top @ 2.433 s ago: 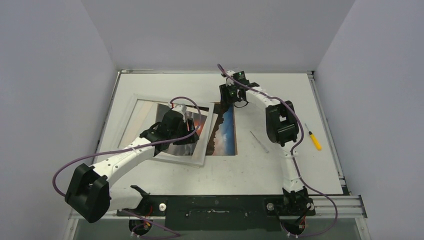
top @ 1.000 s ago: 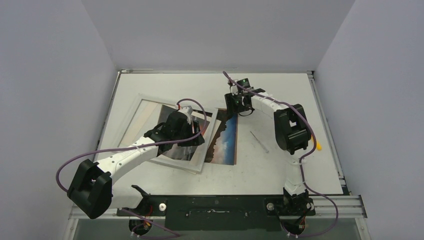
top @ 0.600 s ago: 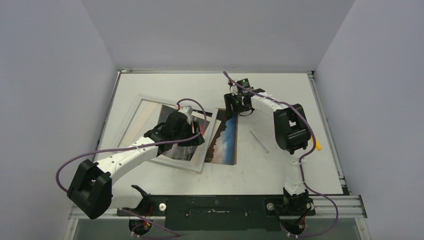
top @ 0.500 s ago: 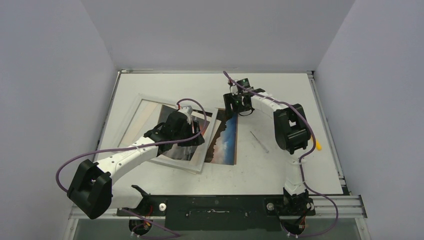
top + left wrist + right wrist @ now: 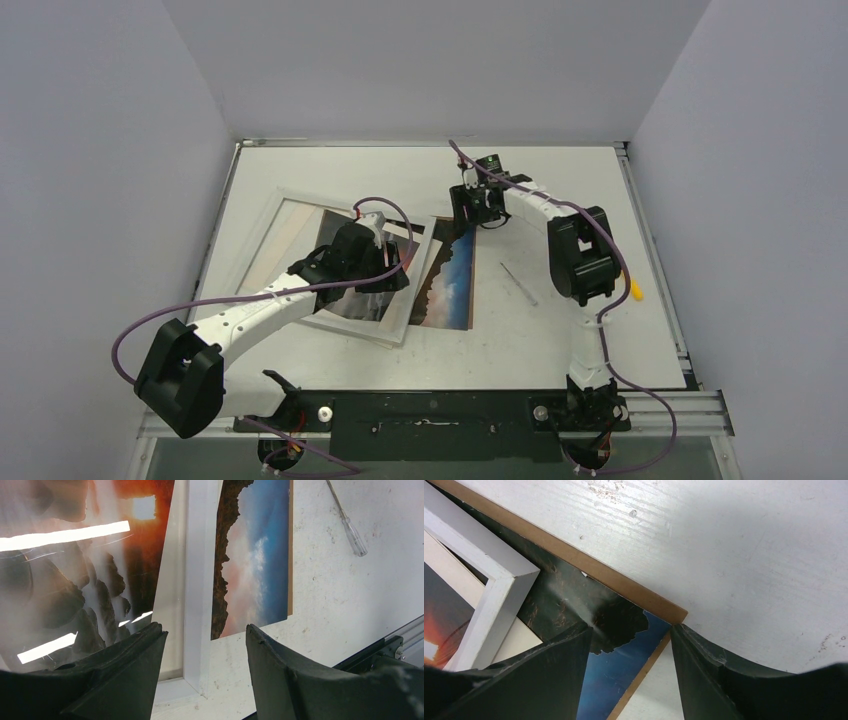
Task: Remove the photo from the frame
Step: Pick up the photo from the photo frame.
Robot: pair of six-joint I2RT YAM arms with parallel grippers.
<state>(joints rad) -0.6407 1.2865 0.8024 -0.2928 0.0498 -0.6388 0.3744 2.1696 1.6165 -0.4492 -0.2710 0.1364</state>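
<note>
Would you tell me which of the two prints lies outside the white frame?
The brown-edged blue-sky print poking out right of the frame; the orange-glow photo sits inside it.

frame (image 5: 197, 580) partly over board (image 5: 260, 555), tool (image 5: 345, 520) right

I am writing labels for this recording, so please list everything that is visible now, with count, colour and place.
frame: one, white border, left-centre of the table, lying tilted.
photo: one, dark with orange glow, inside the frame.
picture on brown board: one, blue sky, right of the frame, its left side under the frame's border.
thin screwdriver: one, clear handle, right of the picture.
yellow-handled tool: one, far right, partly hidden by the right arm.
table: one, white.
left gripper: black, open, above the frame's right border.
right gripper: black, open, over the board's far corner.
</note>
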